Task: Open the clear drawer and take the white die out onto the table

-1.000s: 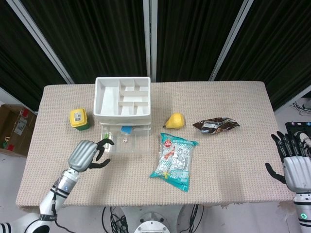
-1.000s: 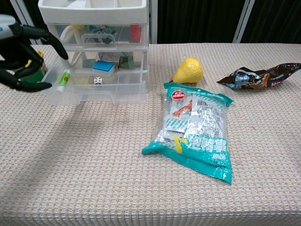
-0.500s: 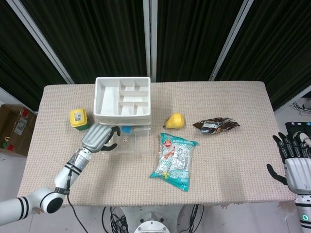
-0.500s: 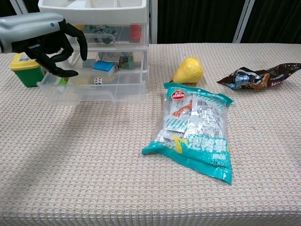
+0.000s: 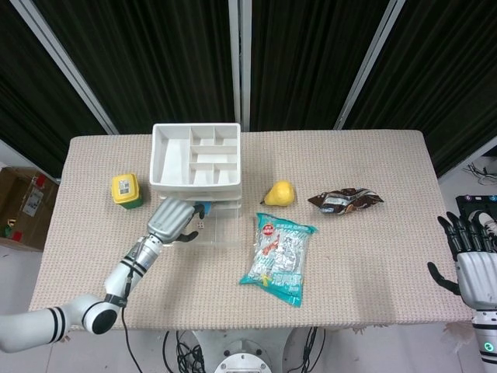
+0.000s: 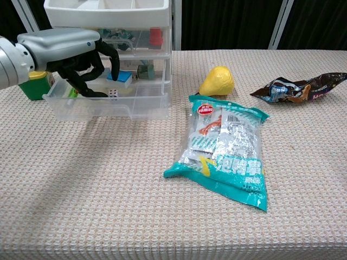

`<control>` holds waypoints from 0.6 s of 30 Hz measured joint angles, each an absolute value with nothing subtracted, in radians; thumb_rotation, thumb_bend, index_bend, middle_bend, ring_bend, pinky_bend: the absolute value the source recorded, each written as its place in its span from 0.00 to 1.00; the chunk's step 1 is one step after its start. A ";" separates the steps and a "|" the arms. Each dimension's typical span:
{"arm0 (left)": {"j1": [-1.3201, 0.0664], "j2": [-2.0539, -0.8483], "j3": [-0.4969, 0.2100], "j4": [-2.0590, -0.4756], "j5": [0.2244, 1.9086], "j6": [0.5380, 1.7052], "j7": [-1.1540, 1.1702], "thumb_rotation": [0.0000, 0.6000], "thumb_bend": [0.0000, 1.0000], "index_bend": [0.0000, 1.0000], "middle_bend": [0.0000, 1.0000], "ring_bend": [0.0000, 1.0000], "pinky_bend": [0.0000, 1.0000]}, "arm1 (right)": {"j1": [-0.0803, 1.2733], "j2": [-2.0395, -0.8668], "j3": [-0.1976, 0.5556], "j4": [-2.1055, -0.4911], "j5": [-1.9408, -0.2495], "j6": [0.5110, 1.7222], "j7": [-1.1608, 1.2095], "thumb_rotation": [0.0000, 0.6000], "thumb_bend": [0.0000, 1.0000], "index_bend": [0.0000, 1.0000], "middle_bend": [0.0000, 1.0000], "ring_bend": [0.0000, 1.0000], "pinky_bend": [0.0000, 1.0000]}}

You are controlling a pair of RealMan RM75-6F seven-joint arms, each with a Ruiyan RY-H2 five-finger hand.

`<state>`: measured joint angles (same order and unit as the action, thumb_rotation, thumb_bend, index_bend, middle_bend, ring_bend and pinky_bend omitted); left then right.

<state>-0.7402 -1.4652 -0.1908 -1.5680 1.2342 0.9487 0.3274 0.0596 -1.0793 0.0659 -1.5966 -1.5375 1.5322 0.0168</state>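
From the head view your left hand (image 5: pixel 172 219) covers only the left part of the clear drawer (image 5: pixel 210 230), and the white die (image 6: pixel 113 93) is barely a speck there; the chest view shows it plainly, sitting on the floor of the pulled-out drawer just right of your fingertips (image 6: pixel 98 94), with a blue block (image 6: pixel 120 77) behind it. Your left hand reaches down into the drawer with fingers curled and apart, holding nothing that you can see, though whether a fingertip touches the die is hard to tell. The drawer's long axis runs across the desk (image 6: pixel 162 216), its open front toward you. Your right hand (image 5: pixel 475 264) appears only in the head view, at the frame's right edge off the desk, fingers spread and empty. A yellow pear (image 6: pixel 217 81), a snack packet (image 6: pixel 225 151) and a dark wrapper (image 6: pixel 298 88) lie to the right; a green-and-yellow tub (image 5: pixel 126 189) sits left of the drawer unit (image 5: pixel 196 155), partly hidden in the chest view.
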 measured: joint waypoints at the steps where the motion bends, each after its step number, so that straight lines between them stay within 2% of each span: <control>1: -0.745 -1.471 -0.191 -1.565 1.224 0.946 0.338 1.00 0.22 0.47 0.83 0.98 1.00 | 0.059 -1.079 0.066 -1.595 -1.536 1.532 0.019 1.00 0.22 0.00 0.03 0.00 0.00; 18: -0.781 -1.502 -0.176 -1.548 1.133 0.926 0.400 1.00 0.24 0.48 0.83 0.98 1.00 | 0.058 -1.080 0.067 -1.582 -1.531 1.528 0.034 1.00 0.22 0.00 0.03 0.00 0.00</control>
<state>-0.7810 -1.5021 -0.1761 -1.5484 1.1328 0.9259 0.3995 0.0580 -1.0798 0.0674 -1.5823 -1.5312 1.5281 0.0339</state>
